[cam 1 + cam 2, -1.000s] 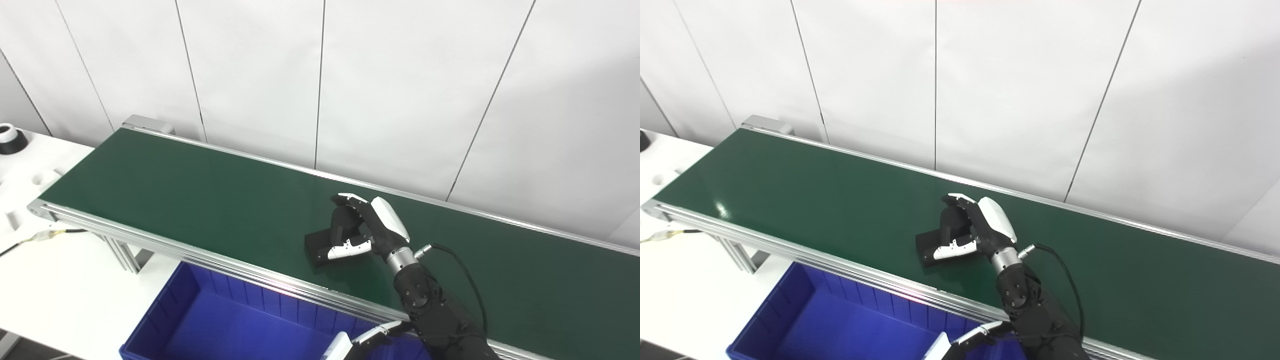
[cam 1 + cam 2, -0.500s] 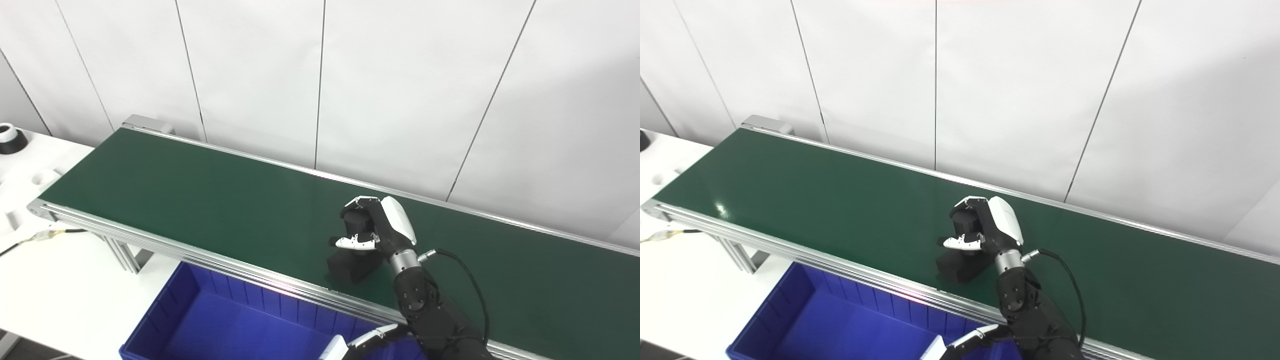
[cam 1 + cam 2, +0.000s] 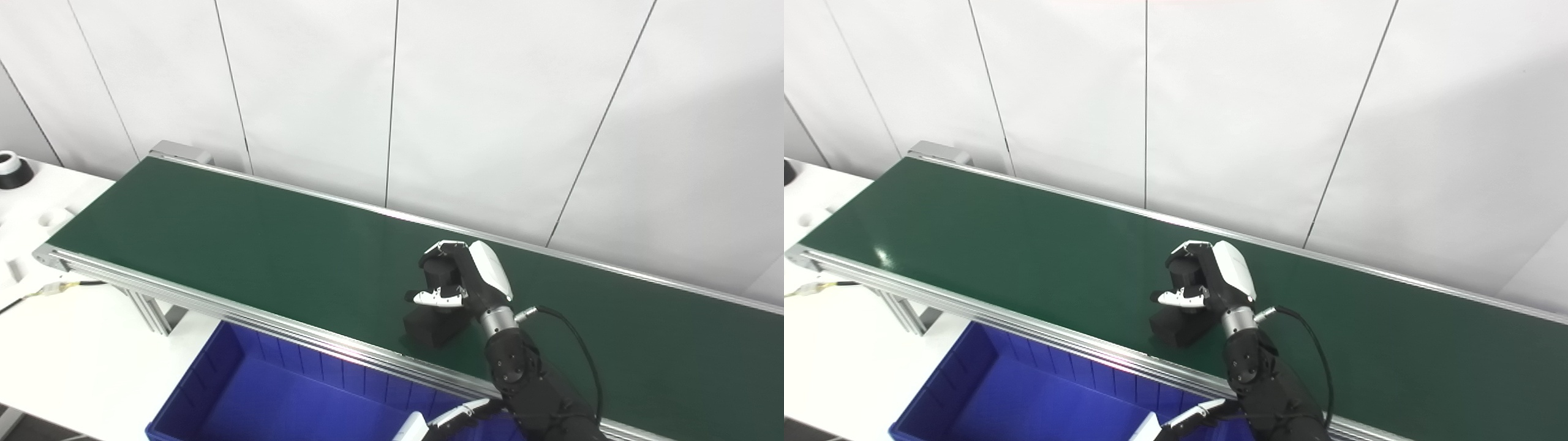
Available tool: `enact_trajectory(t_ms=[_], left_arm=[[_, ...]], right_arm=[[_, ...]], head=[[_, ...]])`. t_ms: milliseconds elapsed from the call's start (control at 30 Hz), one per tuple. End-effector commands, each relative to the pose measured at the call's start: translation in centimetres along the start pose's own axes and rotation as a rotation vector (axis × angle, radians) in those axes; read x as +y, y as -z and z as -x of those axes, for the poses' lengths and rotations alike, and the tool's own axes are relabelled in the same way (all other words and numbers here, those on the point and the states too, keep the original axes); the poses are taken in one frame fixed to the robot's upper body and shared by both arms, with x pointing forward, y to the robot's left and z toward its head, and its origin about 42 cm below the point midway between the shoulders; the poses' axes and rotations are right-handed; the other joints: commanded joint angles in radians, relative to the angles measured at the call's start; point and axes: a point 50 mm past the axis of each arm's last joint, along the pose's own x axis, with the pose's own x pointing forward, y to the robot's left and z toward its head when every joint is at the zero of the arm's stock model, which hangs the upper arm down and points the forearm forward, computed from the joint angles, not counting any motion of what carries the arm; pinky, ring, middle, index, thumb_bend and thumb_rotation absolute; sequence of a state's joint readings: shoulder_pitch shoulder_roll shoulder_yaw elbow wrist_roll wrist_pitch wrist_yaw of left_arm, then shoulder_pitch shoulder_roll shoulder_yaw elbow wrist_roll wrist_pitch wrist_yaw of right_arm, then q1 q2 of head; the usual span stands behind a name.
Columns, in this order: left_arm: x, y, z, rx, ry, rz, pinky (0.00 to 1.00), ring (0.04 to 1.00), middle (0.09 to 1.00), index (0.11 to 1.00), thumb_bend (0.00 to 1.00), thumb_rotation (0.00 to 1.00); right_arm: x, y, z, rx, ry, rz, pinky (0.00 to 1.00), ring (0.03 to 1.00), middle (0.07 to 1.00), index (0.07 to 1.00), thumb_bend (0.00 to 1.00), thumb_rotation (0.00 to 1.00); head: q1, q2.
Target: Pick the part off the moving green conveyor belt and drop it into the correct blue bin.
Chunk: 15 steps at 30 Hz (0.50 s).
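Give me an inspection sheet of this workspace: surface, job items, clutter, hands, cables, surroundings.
Surface: long green conveyor belt in an aluminium frame.
Job items: black blocky part in the right hand's grip; open blue plastic bin below the belt's near edge.
Clutter: black-and-white ring and white shapes on the white table at left.
Hands: right hand shut on the part; left hand barely visible at the bottom edge.
Cables: black cable at the right wrist; a wire by the belt's left end.
Surroundings: white panelled wall.

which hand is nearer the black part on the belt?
Right. The right hand is closed around the black part over the green belt. The left hand sits low at the frame's bottom edge, by the blue bin.
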<state>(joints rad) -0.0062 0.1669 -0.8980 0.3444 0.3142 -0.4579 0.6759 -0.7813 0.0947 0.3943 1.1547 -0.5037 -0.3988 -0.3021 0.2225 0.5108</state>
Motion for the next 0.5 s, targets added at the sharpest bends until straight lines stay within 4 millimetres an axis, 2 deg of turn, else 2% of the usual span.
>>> enact_trajectory(t_ms=[0, 100, 133, 267, 300, 467], left_arm=[[0.3, -0.7, -1.0, -0.053, -0.007, 0.002, 0.77, 0.811, 0.844, 0.853, 0.96, 0.89], [0.5, -0.8, -1.1, -0.054, -0.007, 0.005, 0.77, 0.819, 0.848, 0.854, 0.96, 0.87], [0.6, -0.7, -1.2, -0.053, -0.010, 0.005, 0.77, 0.818, 0.846, 0.854, 0.96, 0.86], [0.9, -0.5, -1.3, -0.040, -0.012, 0.015, 0.78, 0.824, 0.851, 0.861, 0.96, 0.85], [1.1, -0.4, -1.4, -0.037, -0.012, 0.018, 0.79, 0.829, 0.854, 0.863, 0.96, 0.85], [2.2, -0.6, -1.2, -0.033, -0.025, 0.036, 0.83, 0.832, 0.852, 0.872, 0.95, 0.87]], right_arm=[[-1.7, -2.1, -1.2, -0.122, 0.051, -0.030, 0.33, 0.383, 0.483, 0.525, 0.51, 0.00], [-2.4, -2.5, -0.9, -0.157, 0.067, -0.040, 0.34, 0.390, 0.482, 0.517, 0.52, 0.00], [-2.9, -2.8, -0.6, -0.183, 0.079, -0.053, 0.34, 0.390, 0.475, 0.514, 0.52, 0.00], [-5.1, -3.8, 1.1, -0.266, 0.133, -0.067, 0.31, 0.382, 0.458, 0.529, 0.51, 0.00], [-5.5, -4.1, 1.4, -0.276, 0.143, -0.070, 0.32, 0.385, 0.460, 0.529, 0.51, 0.00], [-7.5, -5.1, 3.3, -0.306, 0.191, -0.101, 0.33, 0.394, 0.468, 0.527, 0.52, 0.00]], head=[[-0.015, 0.004], [-0.046, 0.008], [-0.079, 0.012], [-0.138, 0.020], [-0.179, 0.026], [-0.272, 0.050]])
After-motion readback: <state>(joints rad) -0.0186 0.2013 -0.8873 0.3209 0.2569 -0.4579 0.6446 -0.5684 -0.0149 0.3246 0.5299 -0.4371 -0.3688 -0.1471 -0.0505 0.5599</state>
